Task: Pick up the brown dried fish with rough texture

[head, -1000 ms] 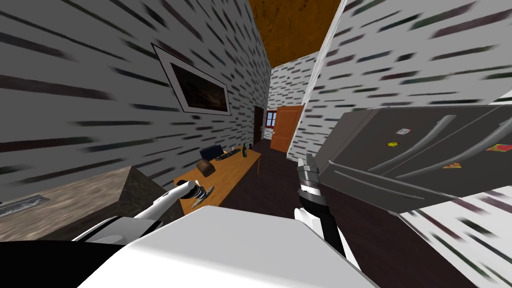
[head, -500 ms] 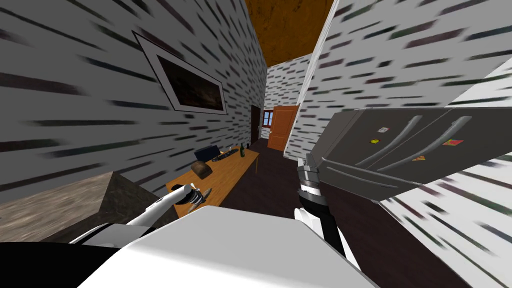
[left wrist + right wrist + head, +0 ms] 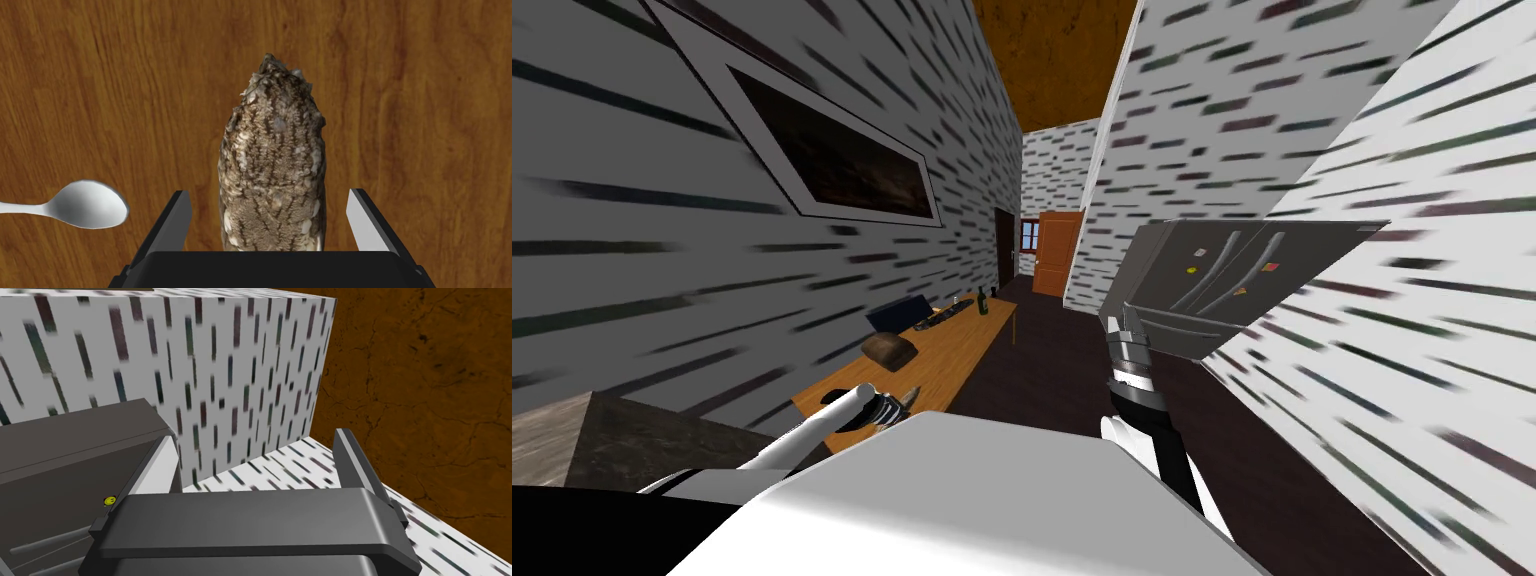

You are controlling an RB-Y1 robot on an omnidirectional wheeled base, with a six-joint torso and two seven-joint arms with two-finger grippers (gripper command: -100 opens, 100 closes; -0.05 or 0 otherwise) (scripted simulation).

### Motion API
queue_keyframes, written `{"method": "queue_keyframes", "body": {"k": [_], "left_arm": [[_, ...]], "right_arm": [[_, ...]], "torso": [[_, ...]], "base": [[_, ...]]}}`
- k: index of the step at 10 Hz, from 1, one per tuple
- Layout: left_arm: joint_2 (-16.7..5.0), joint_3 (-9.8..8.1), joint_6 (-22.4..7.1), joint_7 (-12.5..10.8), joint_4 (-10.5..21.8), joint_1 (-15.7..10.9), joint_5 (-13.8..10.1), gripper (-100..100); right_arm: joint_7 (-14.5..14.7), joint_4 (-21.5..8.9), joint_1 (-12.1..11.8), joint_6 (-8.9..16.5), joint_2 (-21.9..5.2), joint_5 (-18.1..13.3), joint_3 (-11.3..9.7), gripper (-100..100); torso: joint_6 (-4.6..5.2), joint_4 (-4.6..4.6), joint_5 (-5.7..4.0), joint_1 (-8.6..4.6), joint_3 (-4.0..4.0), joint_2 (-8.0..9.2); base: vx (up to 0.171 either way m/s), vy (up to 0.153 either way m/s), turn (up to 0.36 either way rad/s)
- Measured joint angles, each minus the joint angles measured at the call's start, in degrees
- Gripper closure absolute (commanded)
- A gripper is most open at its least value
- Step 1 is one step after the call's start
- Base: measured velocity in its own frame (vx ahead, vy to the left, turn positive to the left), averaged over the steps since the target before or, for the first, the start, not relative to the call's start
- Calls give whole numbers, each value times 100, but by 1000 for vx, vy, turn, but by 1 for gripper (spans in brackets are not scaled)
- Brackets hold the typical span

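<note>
I am hovering my left gripper (image 3: pixel 268 192) wide open astride the brown rough-scaled dried fish (image 3: pixel 272 160), lying lengthwise between my fingers (image 3: pixel 362 220).

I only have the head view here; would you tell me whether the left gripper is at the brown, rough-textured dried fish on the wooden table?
Observer: Yes. The brown, scaly dried fish lies between the open fingers of the left gripper, with a gap on each side.
Operator: Thank you. Is anything close beside it?
Observer: A white spoon lies on the wooden table, outside one finger and apart from the fish.
Operator: And the right gripper?
Observer: The right gripper is open and empty, raised in front of a dark grey fridge.
</note>
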State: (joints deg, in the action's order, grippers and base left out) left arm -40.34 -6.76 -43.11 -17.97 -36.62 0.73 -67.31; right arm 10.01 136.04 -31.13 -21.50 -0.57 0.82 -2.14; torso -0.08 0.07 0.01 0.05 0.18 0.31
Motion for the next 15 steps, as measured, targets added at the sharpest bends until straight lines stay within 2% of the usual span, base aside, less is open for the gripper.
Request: {"method": "queue_keyframes", "body": {"k": [2,3,4,5,6,10,11,12,14,15], "left_arm": [[-32,-110,92,-5,115,132,-163,-100],[-24,-172,161,74,231,193,-265,-100],[-30,-271,252,275,555,158,-444,-100],[-50,-315,318,229,502,315,-502,-100],[-52,-318,330,191,482,332,-504,100],[-48,-315,326,195,485,331,-504,100],[-48,-315,326,195,485,332,-504,0],[-47,-315,326,195,485,332,-504,100],[-33,-264,264,213,409,246,-423,100],[-33,-163,174,8,48,327,-238,100]], "right_arm": [[0,0,-1,0,0,0,1,0],[0,0,-1,0,0,0,0,0],[0,0,-1,0,0,0,0,0],[0,0,0,0,0,0,0,0],[0,0,-2,0,0,0,1,0],[0,0,-2,0,0,0,1,0],[0,0,-2,0,0,0,1,0],[0,0,-2,0,0,0,1,0],[0,1,-4,-1,0,0,2,0],[0,1,-4,-1,0,0,2,0]], "torso": [[-5,-1,0,-1,-4,-8],[0,-2,0,-3,-7,-13],[1,-2,-1,-4,-7,-13],[1,-1,-1,-3,-4,-8],[-6,-3,0,0,-8,-16],[-6,-6,-1,4,-17,-30],[-6,-5,-2,3,-17,-30],[-5,-5,-2,3,-16,-30],[-30,-11,-3,6,-23,-39],[-23,-10,-4,4,-26,-46]], "base": [[-38,-2,-162],[-45,-9,-333],[-58,-7,-400],[-27,3,-72],[-5,-1,14],[0,0,0],[0,0,0],[16,6,185],[60,7,445],[46,-4,80]]}}
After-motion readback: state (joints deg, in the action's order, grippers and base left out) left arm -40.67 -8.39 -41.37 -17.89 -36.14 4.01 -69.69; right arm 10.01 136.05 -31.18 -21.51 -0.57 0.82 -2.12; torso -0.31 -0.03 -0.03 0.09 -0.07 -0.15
